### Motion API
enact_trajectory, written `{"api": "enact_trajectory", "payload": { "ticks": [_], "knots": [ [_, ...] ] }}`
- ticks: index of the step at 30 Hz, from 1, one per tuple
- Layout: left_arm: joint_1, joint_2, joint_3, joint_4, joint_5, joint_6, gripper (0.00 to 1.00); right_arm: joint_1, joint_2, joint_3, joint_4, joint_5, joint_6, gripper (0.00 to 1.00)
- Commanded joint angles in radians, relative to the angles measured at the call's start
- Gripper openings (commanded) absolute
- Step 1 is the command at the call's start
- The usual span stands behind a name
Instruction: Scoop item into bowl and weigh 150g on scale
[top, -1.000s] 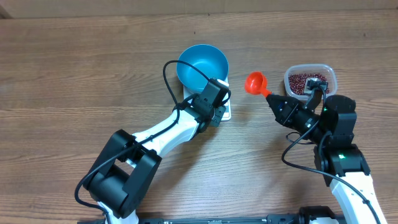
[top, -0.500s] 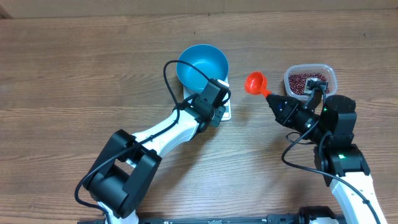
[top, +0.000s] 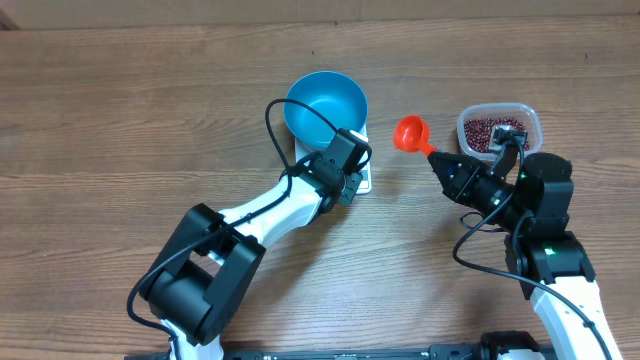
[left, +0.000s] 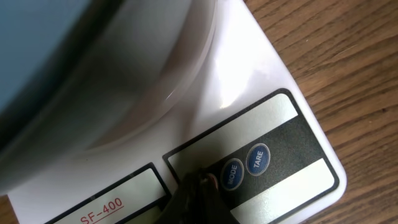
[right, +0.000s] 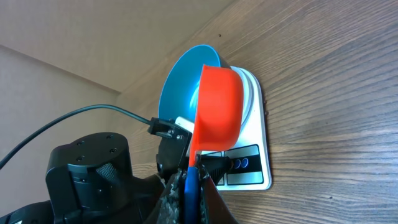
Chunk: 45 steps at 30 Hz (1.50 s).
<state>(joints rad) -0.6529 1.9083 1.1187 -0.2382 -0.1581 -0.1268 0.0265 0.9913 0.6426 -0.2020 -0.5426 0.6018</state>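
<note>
The blue bowl (top: 326, 103) stands on the white scale (top: 364, 181), and nothing shows inside the bowl. My left gripper (top: 347, 175) is shut, its tip (left: 200, 182) pressed on the scale's front panel (left: 283, 134) just left of the MODE button (left: 232, 174). The bowl's underside (left: 37, 56) fills the top left of the left wrist view. My right gripper (top: 438, 160) is shut on the handle of an orange-red scoop (top: 410, 132), which looks empty and hangs between bowl and tub. The right wrist view shows that scoop (right: 217, 109) before the bowl (right: 177, 90) and scale (right: 252, 171). The item, dark red beans (top: 488, 131), lies in a clear tub.
The clear plastic tub (top: 530, 118) sits at the right rear, just behind my right arm. A black cable (top: 285, 125) loops from the left arm across the bowl's rim. Bare wooden table (top: 120, 120) surrounds everything.
</note>
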Motion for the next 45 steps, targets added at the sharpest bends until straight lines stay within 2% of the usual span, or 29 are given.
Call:
{"api": "enact_trajectory", "payload": {
  "ticks": [1,25,31,38,40,41,45],
  "knots": [
    [0.003,0.034,-0.003,0.010,-0.010,0.014,0.04,-0.003,-0.002,0.013,0.009,0.003,-0.001,0.04],
    [0.002,0.047,-0.003,-0.050,0.007,0.007,0.04,-0.003,-0.002,0.013,0.010,0.003,-0.001,0.04],
    [0.001,-0.112,-0.003,-0.115,0.045,0.007,0.04,-0.003,-0.002,0.013,0.010,0.003,-0.001,0.04],
    [0.002,-0.292,-0.003,-0.280,0.044,0.008,0.04,-0.003,-0.002,0.013,0.010,0.002,-0.001,0.04],
    [0.002,-0.322,-0.003,-0.305,0.044,0.008,0.63,-0.003,-0.002,0.013,0.009,-0.001,-0.001,0.04],
    [0.002,-0.332,-0.003,-0.314,0.044,0.008,1.00,-0.003,-0.002,0.013,0.009,-0.001,-0.001,0.04],
    [0.013,-0.353,-0.003,-0.370,0.044,0.015,0.99,-0.003,-0.002,0.013,0.009,-0.009,-0.001,0.04]
  ]
}}
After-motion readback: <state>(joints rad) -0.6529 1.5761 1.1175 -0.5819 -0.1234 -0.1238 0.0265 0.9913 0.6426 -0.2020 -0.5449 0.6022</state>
